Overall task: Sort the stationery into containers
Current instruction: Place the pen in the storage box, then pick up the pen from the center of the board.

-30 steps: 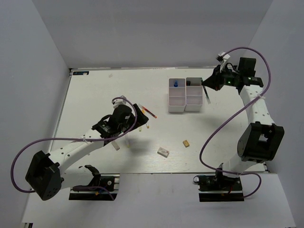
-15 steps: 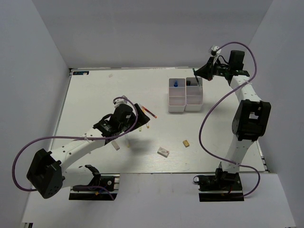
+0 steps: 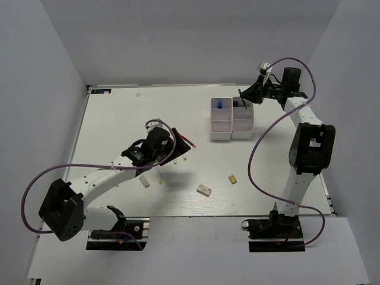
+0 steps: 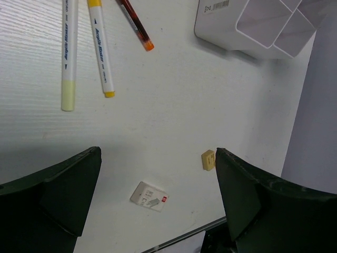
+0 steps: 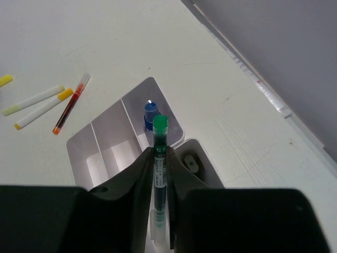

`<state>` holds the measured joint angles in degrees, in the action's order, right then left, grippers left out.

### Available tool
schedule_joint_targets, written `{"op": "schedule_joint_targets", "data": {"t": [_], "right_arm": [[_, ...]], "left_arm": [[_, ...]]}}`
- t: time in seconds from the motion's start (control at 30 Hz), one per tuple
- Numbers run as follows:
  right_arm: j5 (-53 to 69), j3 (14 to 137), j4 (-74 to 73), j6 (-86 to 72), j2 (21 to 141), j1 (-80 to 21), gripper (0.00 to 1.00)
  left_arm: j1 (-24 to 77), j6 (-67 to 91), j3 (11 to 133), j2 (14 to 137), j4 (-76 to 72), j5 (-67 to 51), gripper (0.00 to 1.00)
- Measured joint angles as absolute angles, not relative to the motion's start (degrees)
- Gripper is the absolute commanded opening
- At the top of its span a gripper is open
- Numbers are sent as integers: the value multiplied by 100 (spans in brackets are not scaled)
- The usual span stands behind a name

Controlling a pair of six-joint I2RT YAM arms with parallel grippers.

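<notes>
My right gripper (image 5: 160,161) is shut on a green-capped pen (image 5: 159,138), holding it cap-first above the back compartments of the white containers (image 5: 93,142). A blue-capped bottle (image 5: 151,113) stands in the back left compartment, and a small grey eraser (image 5: 189,164) lies in the one beside it. My left gripper (image 4: 158,158) hangs open above the table with nothing between its fingers. Under it lie a white eraser (image 4: 150,196) and a tan eraser (image 4: 208,159). Two yellow-tipped white markers (image 4: 100,47) and a red pen (image 4: 136,23) lie beyond them.
In the top view the containers (image 3: 220,137) stand at the back centre-right, with my right gripper (image 3: 244,97) over their far end. A small white piece (image 3: 144,181) lies under the left arm. The table's front edge runs just in front of the erasers.
My right arm has swung left from beside the containers to above their back end, carrying the green pen. The left gripper has shifted slightly and stays open.
</notes>
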<state>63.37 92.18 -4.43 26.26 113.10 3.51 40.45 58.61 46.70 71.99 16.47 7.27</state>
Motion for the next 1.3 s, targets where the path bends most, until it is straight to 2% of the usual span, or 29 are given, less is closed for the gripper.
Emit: {"op": "schedule_joint_targets", "data": {"t": [0.2, 0.27, 0.33, 0.37, 0.43, 0.5, 0.53, 0.57, 0.6, 0.63, 0.7, 0.73, 0.8, 0.87, 0.9, 0.93, 1.03, 1.17, 1.3], "right_arm": [[6333, 9115, -447, 2751, 11340, 329, 45], [6337, 9096, -451, 2768, 11340, 331, 46], [6342, 9091, -454, 2770, 11336, 336, 49], [6344, 9067, -447, 2766, 11325, 336, 49], [6326, 8921, -449, 2764, 11209, 342, 39], [6178, 8600, -423, 2744, 10927, 346, 23], [6045, 8368, -301, 2694, 10728, 346, 6], [5813, 8055, -119, 2602, 10427, 346, 0], [5505, 7706, 12, 2491, 10088, 342, 0], [5223, 7301, 318, 2244, 9708, 351, 1], [4501, 6694, 613, 1719, 9004, 366, 28], [4268, 6576, 639, 1529, 8783, 384, 41], [4060, 6646, 482, 1446, 8606, 454, 41], [4071, 6831, 3, 1573, 8654, 508, 11], [4084, 6879, -257, 1612, 8698, 532, 2], [4108, 6858, -508, 1647, 8720, 554, 0], [4154, 6429, -937, 1678, 8621, 565, 0], [4187, 5651, -1369, 1656, 8138, 558, 9], [4224, 5561, -1555, 1647, 7852, 556, 12]], "left_arm": [[4032, 6016, 5196, 7835, 1610, 591, 93], [4029, 6058, 5537, 8143, 1645, 593, 90], [4021, 6082, 5830, 8399, 1682, 598, 83], [4007, 6114, 5972, 8527, 1682, 604, 75], [3997, 6200, 6163, 8707, 1723, 633, 68], [3972, 6296, 6285, 8851, 1828, 666, 59], [3948, 6335, 6340, 8923, 1859, 670, 55], [3922, 6368, 6386, 8997, 1892, 676, 48], [3889, 6414, 6447, 9096, 1940, 685, 44], [3846, 6427, 6525, 9212, 2003, 692, 40], [3758, 6473, 6689, 9459, 2099, 698, 28], [3708, 6499, 6796, 9594, 2152, 703, 28], [3594, 6504, 7067, 9904, 2303, 694, 30], [3474, 6517, 7472, 10278, 2512, 705, 38], [3424, 6523, 7695, 10468, 2613, 718, 45], [3376, 6519, 7931, 10656, 2738, 753, 48], [3264, 6449, 8532, 11091, 3024, 864, 56], [3138, 6344, 9100, 11493, 3433, 1031, 56], [3041, 6217, 9393, 11773, 3754, 1109, 56]]}}
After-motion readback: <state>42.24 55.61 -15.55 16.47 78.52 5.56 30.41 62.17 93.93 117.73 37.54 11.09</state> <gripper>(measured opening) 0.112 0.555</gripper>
